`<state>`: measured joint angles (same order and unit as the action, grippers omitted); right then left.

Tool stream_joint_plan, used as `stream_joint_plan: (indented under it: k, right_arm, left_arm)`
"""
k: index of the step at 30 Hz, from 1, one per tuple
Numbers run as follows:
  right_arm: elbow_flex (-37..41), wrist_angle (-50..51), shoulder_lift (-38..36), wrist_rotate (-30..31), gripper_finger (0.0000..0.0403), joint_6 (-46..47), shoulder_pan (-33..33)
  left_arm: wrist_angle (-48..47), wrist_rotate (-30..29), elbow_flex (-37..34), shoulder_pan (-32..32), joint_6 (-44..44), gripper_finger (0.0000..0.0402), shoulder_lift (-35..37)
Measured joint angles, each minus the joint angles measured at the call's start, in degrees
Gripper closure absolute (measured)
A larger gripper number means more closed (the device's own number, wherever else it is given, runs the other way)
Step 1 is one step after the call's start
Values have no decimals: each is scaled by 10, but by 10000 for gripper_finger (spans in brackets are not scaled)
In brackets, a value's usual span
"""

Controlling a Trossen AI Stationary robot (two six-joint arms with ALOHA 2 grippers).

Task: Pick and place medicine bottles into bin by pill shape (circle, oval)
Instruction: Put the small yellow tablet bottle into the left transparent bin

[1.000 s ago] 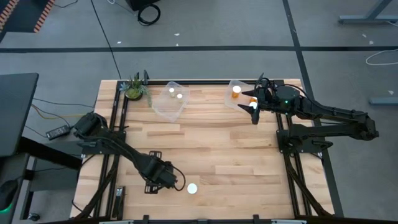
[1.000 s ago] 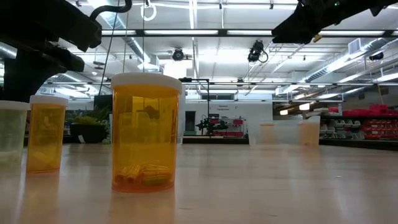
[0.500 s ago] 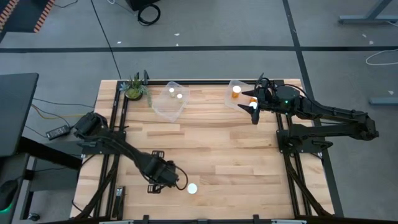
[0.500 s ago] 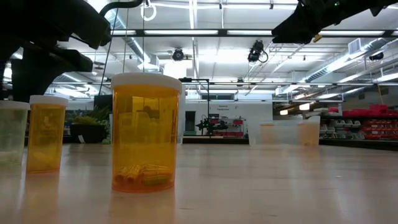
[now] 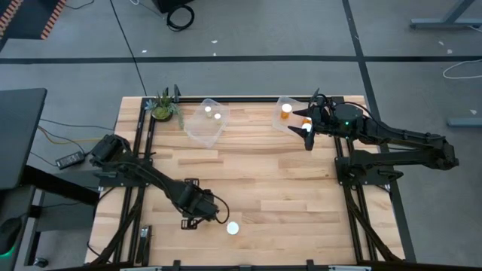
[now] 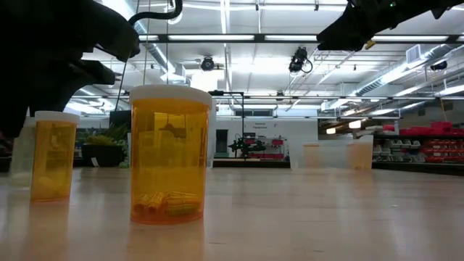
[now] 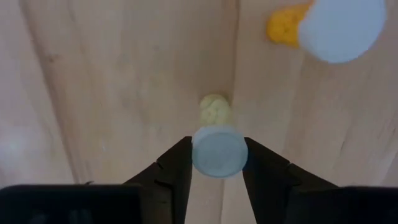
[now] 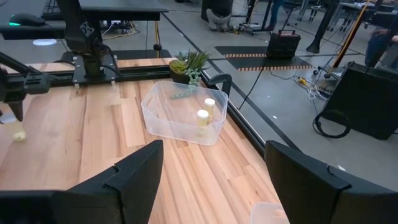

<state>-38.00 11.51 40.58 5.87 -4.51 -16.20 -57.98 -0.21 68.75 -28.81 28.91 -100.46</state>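
Your left wrist view shows the left gripper (image 7: 216, 163) clamped on a pale bottle (image 7: 218, 151) at the near table edge, hidden overhead; right gripper (image 8: 214, 171) gapes empty over the far-right bin (image 5: 288, 113).

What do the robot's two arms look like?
Both arms are black and made of jointed sections. The left arm has thin black cables along it. The right arm is long, with a small green light near its wrist. The left tool and the right tool each have two dark fingers with angular, wedge-shaped ends.
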Motion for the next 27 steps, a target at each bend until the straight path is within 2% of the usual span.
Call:
stream_joint_plan:
  k: [6, 11, 17, 27]
  right_arm:
    - [0, 0, 0, 0, 116, 0, 0]
    - [0, 1, 0, 0, 116, 0, 0]
    - [0, 0, 0, 0, 116, 2, 0]
    - [0, 5, 0, 0, 116, 2, 0]
  left_arm:
    - [-22, -3, 0, 29, -15, 278, 33]
    - [-39, -36, 0, 67, -51, 276, 73]
    - [-41, -59, 0, 145, -110, 268, 109]
    - [-11, -61, 0, 286, -224, 268, 129]
